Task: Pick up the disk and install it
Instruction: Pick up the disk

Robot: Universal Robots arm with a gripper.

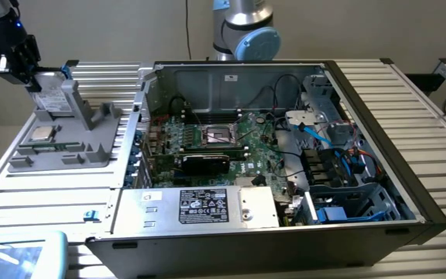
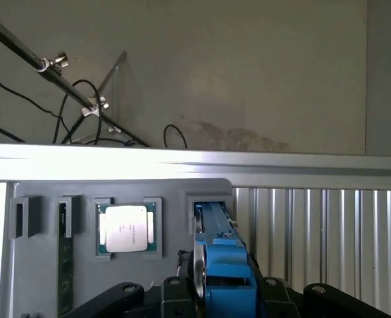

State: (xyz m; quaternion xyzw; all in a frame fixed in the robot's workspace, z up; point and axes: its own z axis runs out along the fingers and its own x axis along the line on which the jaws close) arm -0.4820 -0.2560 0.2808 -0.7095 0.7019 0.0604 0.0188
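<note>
pincer: black two-finger pincer (image 1: 33, 78) at the exterior view's far left; I read it as closed narrow on the disk, pads on both flat faces
disk: flat rectangular silver hard drive disk with bright blue plastic bracket (image 1: 50, 100); upright on edge, lower end at its slot in the holder; I can't tell if it has lifted clear
holder: grey plastic slotted holder (image 1: 91, 152) on the ribbed aluminium surface (image 1: 45, 197); I judge the slot keeps the disk standing so its top edge is free to grab
chip: small square silver processor chip (image 1: 41, 133); flat in its own recess, just beside the disk slot, untouched
case: open black-and-silver computer case (image 1: 207, 81); well apart from the disk; install not done
</note>
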